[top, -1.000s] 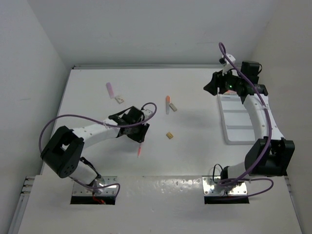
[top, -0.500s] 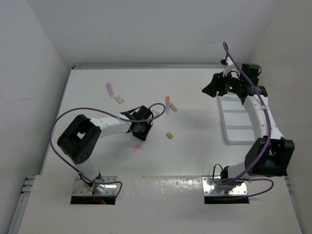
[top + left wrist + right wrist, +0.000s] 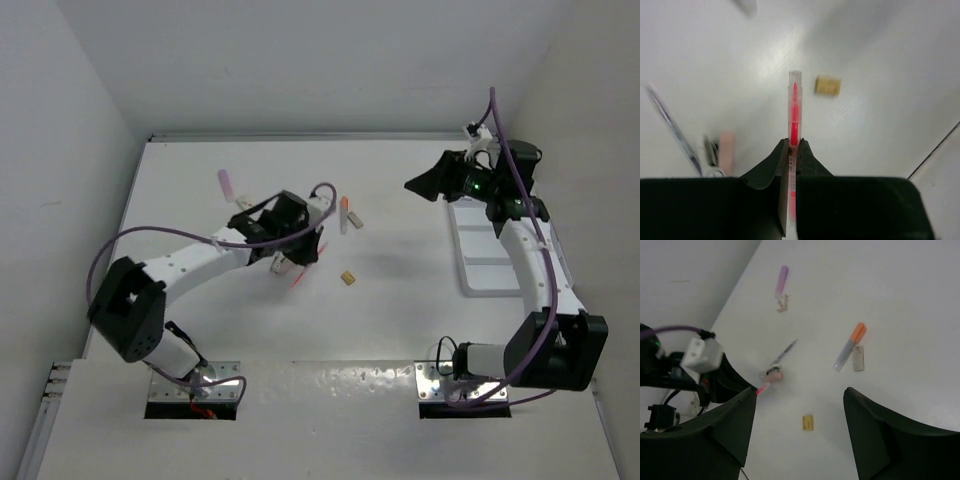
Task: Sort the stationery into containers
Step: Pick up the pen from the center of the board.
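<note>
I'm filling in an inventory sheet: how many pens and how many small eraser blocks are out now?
Pens: 4 (purple pen, orange-capped pen, thin grey pen, red plastic pen in the left gripper)
Small blocks: 4 (cream block, grey-white block, tan block, pink block)
Total: 8

no text, brand, number or sign reads in any view. red pen (image 3: 794,115): a small dark printed patch on the barrel just where the jaws meet it, left wrist view, too fine and blurred to make out. tan block (image 3: 827,85): faces plain as far as the blur allows. orange-capped pen (image 3: 850,346): too small in the right wrist view to tell any print.
</note>
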{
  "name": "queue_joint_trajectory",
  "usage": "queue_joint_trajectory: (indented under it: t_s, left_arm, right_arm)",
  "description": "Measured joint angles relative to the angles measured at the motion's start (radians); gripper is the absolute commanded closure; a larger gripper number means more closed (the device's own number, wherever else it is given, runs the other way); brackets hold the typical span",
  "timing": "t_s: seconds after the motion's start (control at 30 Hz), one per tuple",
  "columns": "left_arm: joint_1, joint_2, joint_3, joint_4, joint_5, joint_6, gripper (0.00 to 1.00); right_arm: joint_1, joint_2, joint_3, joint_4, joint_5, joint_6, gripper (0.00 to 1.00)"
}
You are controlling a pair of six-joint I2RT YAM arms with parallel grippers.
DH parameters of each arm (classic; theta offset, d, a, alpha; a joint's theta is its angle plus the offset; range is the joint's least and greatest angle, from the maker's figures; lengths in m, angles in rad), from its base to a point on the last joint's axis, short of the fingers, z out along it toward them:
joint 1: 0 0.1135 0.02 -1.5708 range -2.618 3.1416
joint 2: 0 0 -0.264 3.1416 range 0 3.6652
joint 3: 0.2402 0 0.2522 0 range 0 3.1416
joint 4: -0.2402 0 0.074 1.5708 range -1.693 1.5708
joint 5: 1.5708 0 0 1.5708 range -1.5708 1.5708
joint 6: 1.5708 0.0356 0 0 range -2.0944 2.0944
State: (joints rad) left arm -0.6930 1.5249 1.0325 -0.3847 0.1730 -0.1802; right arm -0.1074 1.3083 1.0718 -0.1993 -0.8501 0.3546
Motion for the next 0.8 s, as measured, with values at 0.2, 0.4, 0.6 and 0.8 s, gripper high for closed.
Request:
queue_joint_trajectory:
  t_s: [0.2,0.4,0.6,0.8]
  left_arm:
    - [0.131,-0.127,0.176,0.153,0.210,-0.091,1.00]
    - [0.203,-0.139,0.146,0.321,0.421,-0.313,1.00]
    - [0.204,-0.139,0.143,0.396,0.511,-0.428,1.00]
    - [0.204,-0.139,0.143,0.423,0.540,-0.461,1.00]
  right_arm:
    - [0.108,-0.009,0.013,0.175,-0.029,0.216,0.33]
    - [0.217,0.073,0.061,0.355,-0.051,0.431,0.37]
    - [0.308,0.146,0.132,0.417,-0.051,0.499,0.39]
    - [0.387,0.196,0.137,0.439,-0.051,0.509,0.45]
